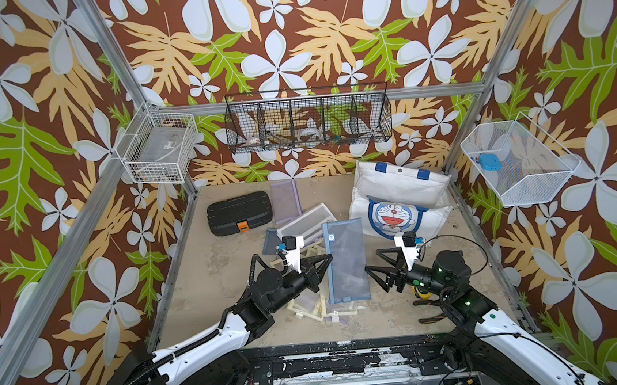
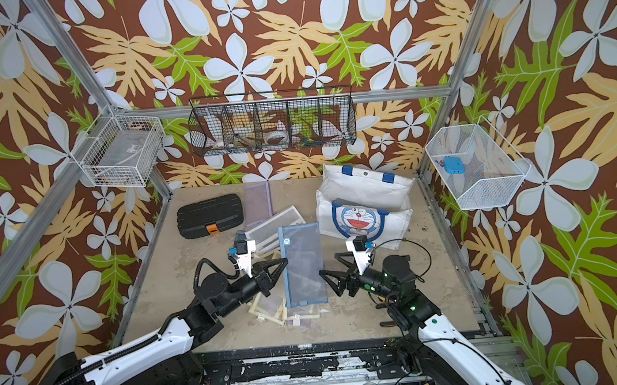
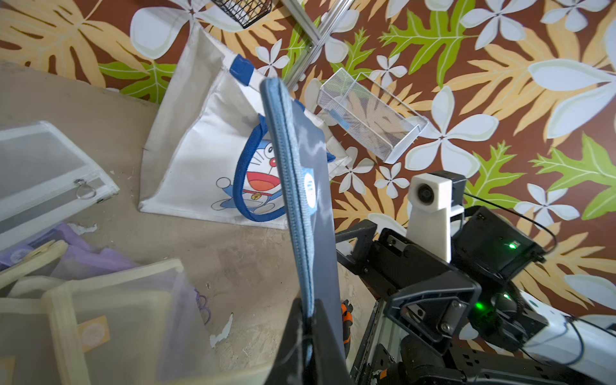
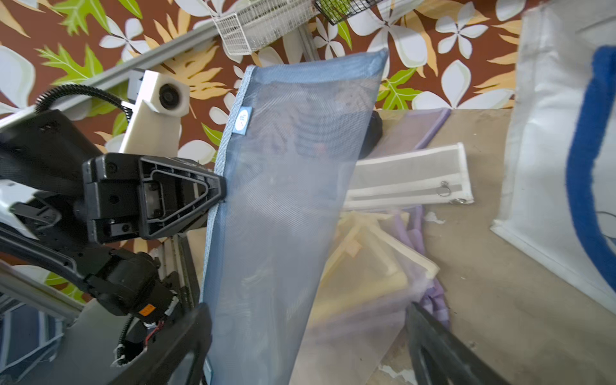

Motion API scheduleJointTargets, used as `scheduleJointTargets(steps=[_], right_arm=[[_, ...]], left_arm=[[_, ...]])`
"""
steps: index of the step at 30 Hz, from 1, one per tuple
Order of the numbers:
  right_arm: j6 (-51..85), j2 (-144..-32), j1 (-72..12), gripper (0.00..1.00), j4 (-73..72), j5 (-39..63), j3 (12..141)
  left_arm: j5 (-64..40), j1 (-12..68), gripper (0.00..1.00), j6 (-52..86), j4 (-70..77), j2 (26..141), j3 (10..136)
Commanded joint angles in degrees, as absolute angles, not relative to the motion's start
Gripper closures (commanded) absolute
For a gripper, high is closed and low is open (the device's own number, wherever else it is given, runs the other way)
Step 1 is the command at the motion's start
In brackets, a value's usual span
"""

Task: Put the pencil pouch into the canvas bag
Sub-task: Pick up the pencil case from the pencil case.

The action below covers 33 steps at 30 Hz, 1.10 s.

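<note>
The left gripper is pinching the pouch at the middle of its zipper edge, holding it up over the pile of cream and purple pouches. The right gripper is standing wide open, empty, just beside the free long edge. The bag is leaning right of centre at the back of the table, close beside the pouch.

The grip is taking only a thin strip of one edge, so I think the pouch may be slipping or swinging during the carry. The bag's top is looking folded over and half closed. The pouch corner could be catching on the rim or a blue handle, and soft canvas could be tipping under a push.

The pouch is a flat, long rectangle of blue see-through mesh, limp, with a woven band. The bag is thick white cloth, wrinkled.
</note>
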<state>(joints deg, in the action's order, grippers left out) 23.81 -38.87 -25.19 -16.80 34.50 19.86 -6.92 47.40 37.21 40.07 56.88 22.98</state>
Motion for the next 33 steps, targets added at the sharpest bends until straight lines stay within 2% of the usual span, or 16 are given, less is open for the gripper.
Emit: scheduleJointTargets(steps=[1, 7, 13, 16, 18, 21, 23, 28, 33], right_arm=[[27.3, -39.8, -25.4, 0.09, -25.7, 39.6, 21.0], [28.0, -43.7, -26.8, 0.11, -29.7, 40.9, 22.6], [27.6, -48.5, -33.0, 0.25, -32.3, 38.3, 24.0], [27.8, -48.6, -34.1, 0.39, -34.6, 36.7, 23.8], [27.6, -48.2, -34.2, 0.52, -34.7, 35.7, 23.9], [26.9, -47.2, -34.2, 0.62, -34.4, 34.0, 23.8], [26.5, -46.9, -34.2, 0.60, -34.0, 32.5, 24.1], [24.8, -46.9, -34.2, 0.42, -30.9, 29.6, 25.9], [25.2, -47.6, -34.2, 0.40, -32.1, 29.2, 26.5]], left_arm=[[-12.0, 46.9, 1.00, 34.5, 45.1, 54.9, 22.3], [-15.0, 46.8, 1.00, 33.8, 46.6, 54.0, 22.2], [-15.0, 46.7, 1.00, 33.4, 46.8, 53.1, 21.7], [-14.5, 46.4, 1.00, 33.2, 46.0, 52.9, 21.7], [-14.3, 46.1, 1.00, 33.1, 45.3, 52.7, 21.8], [-14.2, 46.0, 1.00, 32.3, 44.1, 52.2, 21.9], [-14.0, 45.9, 1.00, 31.8, 43.8, 51.6, 21.7], [-13.9, 45.8, 1.00, 30.8, 43.3, 50.5, 21.2], [-14.8, 45.8, 1.00, 30.8, 43.6, 50.8, 21.2]])
